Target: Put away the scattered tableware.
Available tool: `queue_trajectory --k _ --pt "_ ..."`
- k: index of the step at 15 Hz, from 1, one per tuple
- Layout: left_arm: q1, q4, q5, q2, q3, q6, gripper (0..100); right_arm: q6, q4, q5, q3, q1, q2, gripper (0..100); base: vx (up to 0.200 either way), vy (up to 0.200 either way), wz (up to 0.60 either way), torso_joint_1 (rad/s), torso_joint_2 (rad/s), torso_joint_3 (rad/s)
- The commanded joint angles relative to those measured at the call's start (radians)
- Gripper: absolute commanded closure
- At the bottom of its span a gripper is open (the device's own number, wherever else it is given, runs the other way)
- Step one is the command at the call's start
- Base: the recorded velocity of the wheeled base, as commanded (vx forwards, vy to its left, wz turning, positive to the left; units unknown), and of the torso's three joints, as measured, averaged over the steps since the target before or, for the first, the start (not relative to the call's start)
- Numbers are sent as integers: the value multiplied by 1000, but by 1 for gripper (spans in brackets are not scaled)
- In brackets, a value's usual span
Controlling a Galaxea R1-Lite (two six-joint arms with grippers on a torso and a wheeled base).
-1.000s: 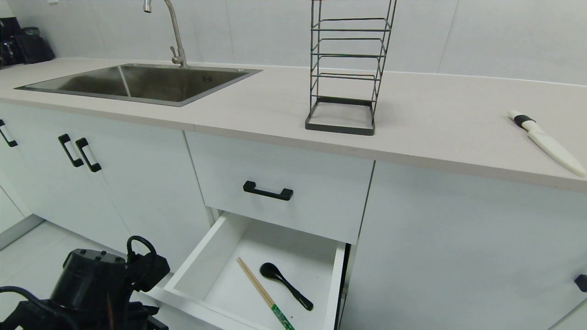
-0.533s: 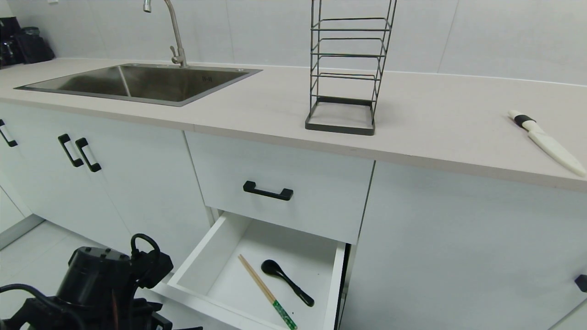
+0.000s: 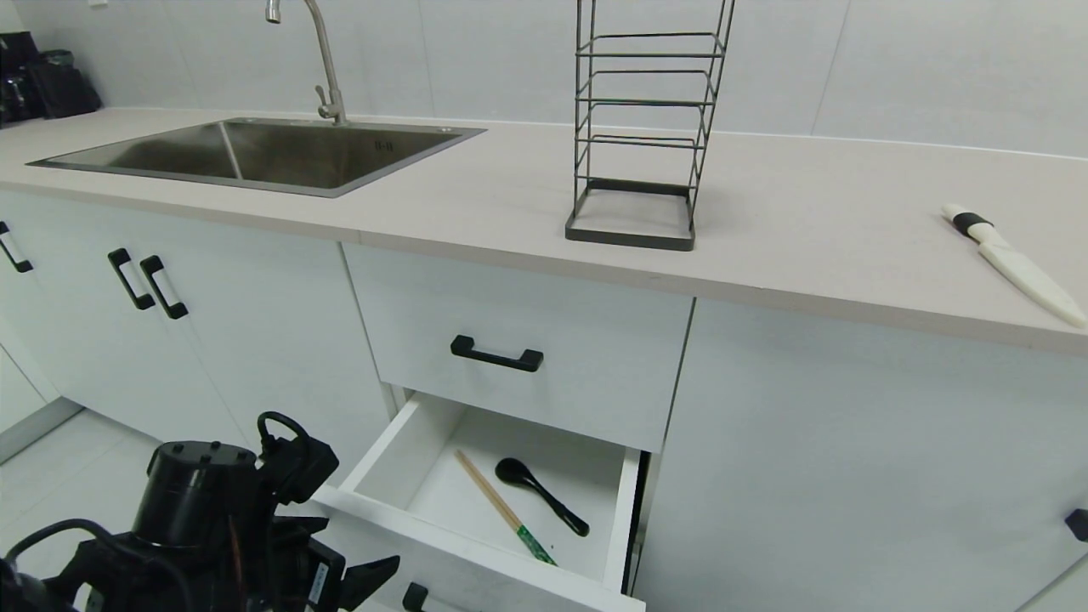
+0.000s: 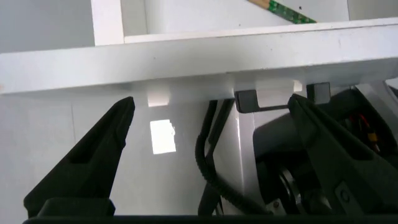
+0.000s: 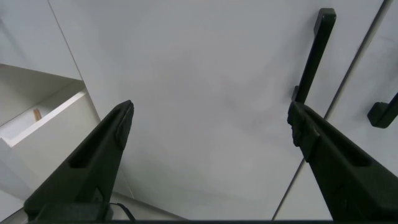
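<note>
Left gripper (image 4: 211, 106) and right gripper (image 5: 211, 109), both wide open and empty, near part-open drawer (image 3: 476, 551) at six o'clock holding chopsticks (image 3: 506, 508) and black spoon (image 3: 544, 498); white knife (image 3: 1016, 265) at three o'clock.

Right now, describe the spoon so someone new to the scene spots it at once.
Below the counter, under the closed drawer with the black handle, a lower drawer stands open. The spoon lies on its white floor, right of the chopsticks. It is short and all black with a rounded bowl; the chopsticks are long, tan and green-tipped.
</note>
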Motion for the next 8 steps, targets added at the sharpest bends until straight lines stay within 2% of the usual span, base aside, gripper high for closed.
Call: queue_trajectory --k 1,6,8 --pt "1 -71 2 79 13 19 0 0 0 0 0 0 3 0 0 0 0 0 0 0" --pt "1 -89 -2 93 -10 22 0 0 0 0 0 0 1 0 0 0 0 0 0 0" --pt "1 -132 -2 127 -27 20 0 0 0 0 0 0 1 0 0 0 0 0 0 0"
